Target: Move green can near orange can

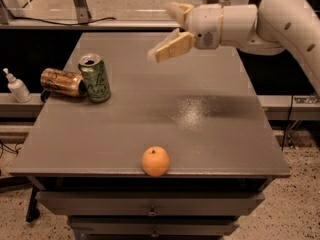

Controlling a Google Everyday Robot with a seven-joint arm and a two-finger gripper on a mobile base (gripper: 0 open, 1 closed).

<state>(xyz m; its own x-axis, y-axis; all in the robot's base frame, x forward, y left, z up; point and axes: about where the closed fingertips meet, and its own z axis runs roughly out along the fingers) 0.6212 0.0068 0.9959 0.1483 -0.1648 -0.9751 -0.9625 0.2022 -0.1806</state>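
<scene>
Grey table. Near edge, centre: round orange fruit, alone. Left side, farther back: green can upright, touching the orange can, which lies on its side at its left. White bottle off the table's left edge. Far side: gripper above the table, fingers spread, holding nothing, well apart from both cans.

Green can upright, touching orange can lying sideways; jaws spread, empty, above table far side.
</scene>
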